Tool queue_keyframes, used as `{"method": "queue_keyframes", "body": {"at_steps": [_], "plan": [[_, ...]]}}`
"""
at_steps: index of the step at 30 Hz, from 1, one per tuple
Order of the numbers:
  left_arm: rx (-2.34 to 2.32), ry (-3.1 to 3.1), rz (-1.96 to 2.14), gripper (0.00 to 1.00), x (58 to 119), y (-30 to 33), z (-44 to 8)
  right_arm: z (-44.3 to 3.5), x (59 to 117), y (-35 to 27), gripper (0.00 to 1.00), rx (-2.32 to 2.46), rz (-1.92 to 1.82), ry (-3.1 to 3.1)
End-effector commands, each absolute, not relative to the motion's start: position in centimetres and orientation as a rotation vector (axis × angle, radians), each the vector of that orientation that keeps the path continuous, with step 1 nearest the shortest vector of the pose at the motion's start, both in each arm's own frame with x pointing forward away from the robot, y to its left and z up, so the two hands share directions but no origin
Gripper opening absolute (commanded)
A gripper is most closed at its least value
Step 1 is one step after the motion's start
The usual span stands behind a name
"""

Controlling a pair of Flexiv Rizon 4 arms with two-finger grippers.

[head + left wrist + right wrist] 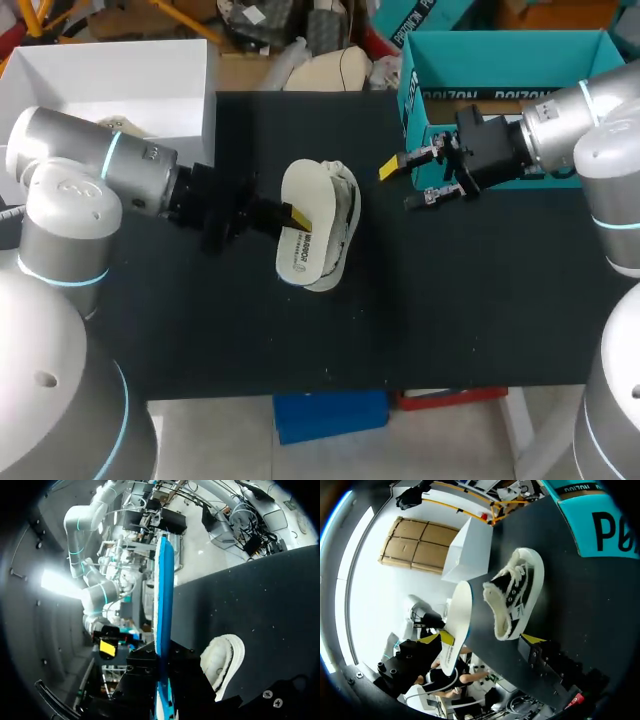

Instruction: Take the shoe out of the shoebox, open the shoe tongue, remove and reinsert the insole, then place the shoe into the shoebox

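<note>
A black-and-white shoe (345,215) with a fleecy lining stands on its sole in the middle of the black table. Its white insole (300,230) is held just left of it, with my left gripper (297,218) shut on it. In the left wrist view the insole (162,605) stands edge-on between the dark fingers (145,675), and the shoe (225,660) lies beside them. My right gripper (410,183) hovers open to the right of the shoe, holding nothing. In the right wrist view its spread fingers (532,639) face the shoe (517,592) and the insole (455,625).
The teal shoebox (500,95) stands open at the back right, behind my right gripper. A white box (110,75) sits at the back left. The table's front edge (330,385) runs below the shoe.
</note>
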State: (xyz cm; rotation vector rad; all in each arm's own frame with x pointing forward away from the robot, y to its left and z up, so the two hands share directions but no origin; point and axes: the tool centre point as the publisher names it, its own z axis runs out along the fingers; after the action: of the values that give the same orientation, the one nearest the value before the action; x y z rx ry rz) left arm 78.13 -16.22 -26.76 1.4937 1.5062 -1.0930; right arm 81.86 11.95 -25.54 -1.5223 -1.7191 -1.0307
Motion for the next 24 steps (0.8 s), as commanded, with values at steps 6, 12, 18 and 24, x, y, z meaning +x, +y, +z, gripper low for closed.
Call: {"method": "queue_keyframes", "body": {"at_steps": [6,12,18,24], "plan": [[1.502,1.556,-1.191,0.0,77.7,-16.0,-26.8,-25.4,81.3,12.1,1.0,-1.575,-0.955,-1.803],[1.488,1.594,-1.398,0.0,75.4,-15.9,-27.0,-25.6,78.6,11.7,1.0,-1.663,-0.834,-2.009],[1.508,1.625,-1.472,0.0,74.2,-15.8,-27.1,-25.5,75.5,10.4,1.0,-1.753,-0.825,-2.105],[1.525,1.671,-1.493,0.0,73.4,-15.8,-27.7,-25.7,73.2,9.4,1.0,-1.815,-0.856,-2.116]]}}
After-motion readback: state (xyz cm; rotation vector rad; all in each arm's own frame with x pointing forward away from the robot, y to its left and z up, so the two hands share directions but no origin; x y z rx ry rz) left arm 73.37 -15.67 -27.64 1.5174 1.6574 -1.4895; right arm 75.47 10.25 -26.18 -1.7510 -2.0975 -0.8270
